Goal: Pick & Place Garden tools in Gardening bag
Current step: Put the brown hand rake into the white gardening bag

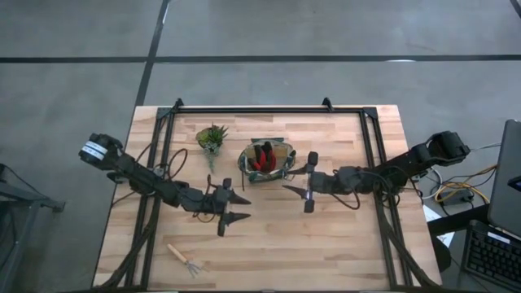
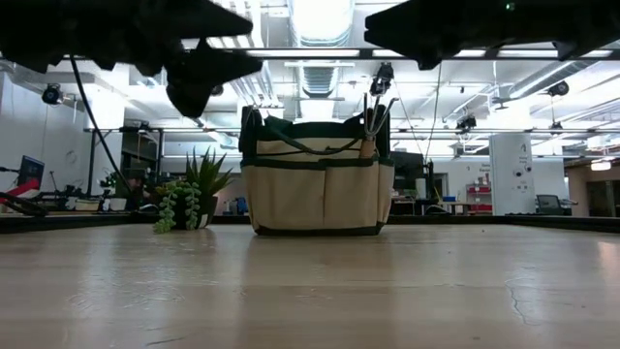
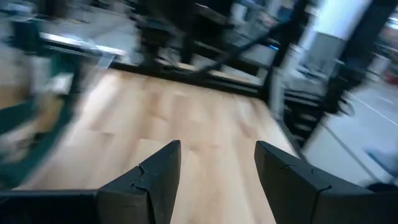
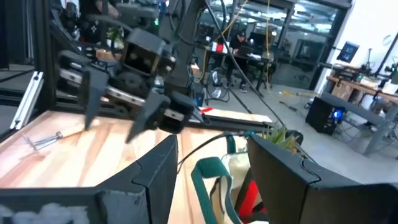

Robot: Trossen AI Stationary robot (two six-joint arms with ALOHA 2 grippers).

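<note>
Gardening bag (image 1: 267, 159): tan canvas tote with dark green trim, upright near the middle of the tabletop (image 1: 342, 236), toward its far edge; its mouth opens upward and its long axis runs left to right.
Bag contents: a red-and-black glove (image 1: 262, 156) lies inside; in the low view a wooden-handled tool (image 2: 371, 124) stands near upright at the bag's right end, metal end up above the rim.
Hand fork (image 1: 186, 259): pale wooden handle, metal tines, flat on the tabletop near the front edge on the left side; its long axis lies diagonal, the handle toward the far left and the tines toward the near right. It is well apart from the bag.
Plant (image 1: 212, 137): small spiky green plant just left of the bag, not touching it.
Left claw (image 1: 233, 208): above the tabletop in front of the bag and left of it, fingers part open, nothing between them.
Right claw (image 1: 300, 184): just right of the bag, above the tabletop, fingers part open, gripping nothing; its wrist view looks over the bag's green handle (image 4: 214, 180).
</note>
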